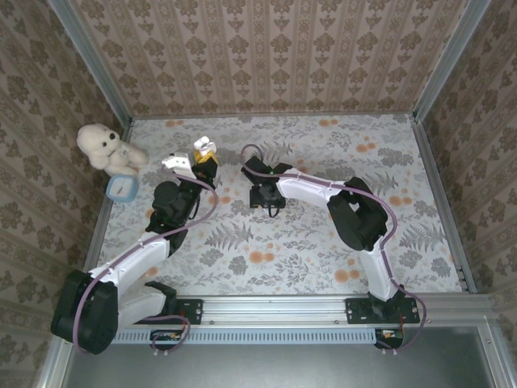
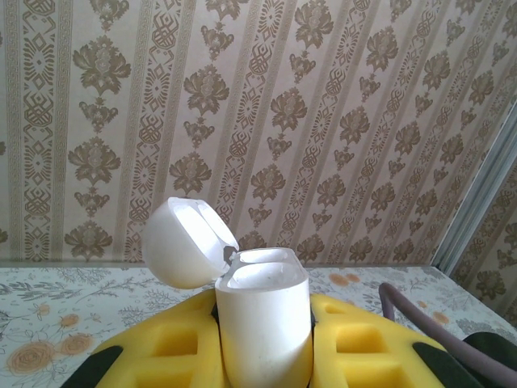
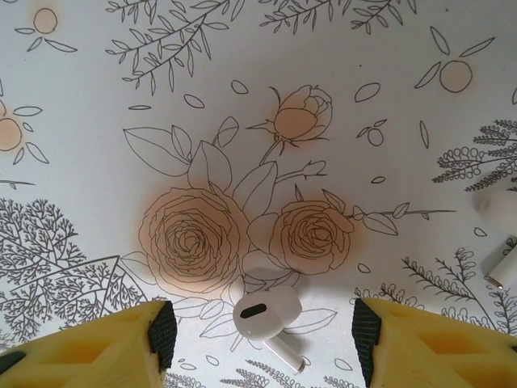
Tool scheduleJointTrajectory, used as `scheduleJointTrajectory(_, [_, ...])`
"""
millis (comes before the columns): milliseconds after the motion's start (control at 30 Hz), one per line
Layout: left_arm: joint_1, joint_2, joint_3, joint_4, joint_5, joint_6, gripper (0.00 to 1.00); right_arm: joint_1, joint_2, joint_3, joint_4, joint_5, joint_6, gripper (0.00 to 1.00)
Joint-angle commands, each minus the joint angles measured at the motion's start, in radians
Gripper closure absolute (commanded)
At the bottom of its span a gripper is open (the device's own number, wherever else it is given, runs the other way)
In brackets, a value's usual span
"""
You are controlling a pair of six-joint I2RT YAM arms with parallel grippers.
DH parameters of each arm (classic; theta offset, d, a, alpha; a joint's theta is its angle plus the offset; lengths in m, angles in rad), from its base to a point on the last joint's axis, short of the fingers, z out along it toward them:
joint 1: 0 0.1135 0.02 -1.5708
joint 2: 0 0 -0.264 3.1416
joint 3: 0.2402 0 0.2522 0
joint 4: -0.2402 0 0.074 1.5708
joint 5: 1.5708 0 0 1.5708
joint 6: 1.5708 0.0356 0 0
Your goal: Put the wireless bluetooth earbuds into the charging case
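Note:
My left gripper (image 1: 205, 158) is shut on the white charging case (image 1: 204, 147) and holds it upright above the back left of the table. In the left wrist view the case body (image 2: 265, 323) stands between the yellow fingers (image 2: 161, 347), its lid (image 2: 184, 242) hinged open to the left. My right gripper (image 1: 267, 202) hangs low over the table's middle, open. One white earbud (image 3: 266, 313) lies on the flowered cloth between its fingers (image 3: 157, 335), touching neither. One more small white earbud lies partly cut off at the right edge of that view.
A white plush toy (image 1: 101, 145) and a small blue-rimmed round object (image 1: 121, 187) sit at the table's left edge. Papered walls (image 1: 266, 56) close off the back and sides. A metal rail (image 1: 283, 307) runs along the near edge.

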Motion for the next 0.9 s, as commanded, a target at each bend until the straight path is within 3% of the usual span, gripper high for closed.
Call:
scheduleJointTrajectory(0, [-0.005,-0.008,0.026,0.009,0.012,-0.009,1.0,0.006,0.039,0.049,-0.062,0.044,-0.036,0.38])
scheduleJointTrajectory(867, [-0.006,-0.005,0.027,0.009,0.003,-0.006,1.0,0.043,0.104,0.118,-0.11,0.073,-0.077,0.5])
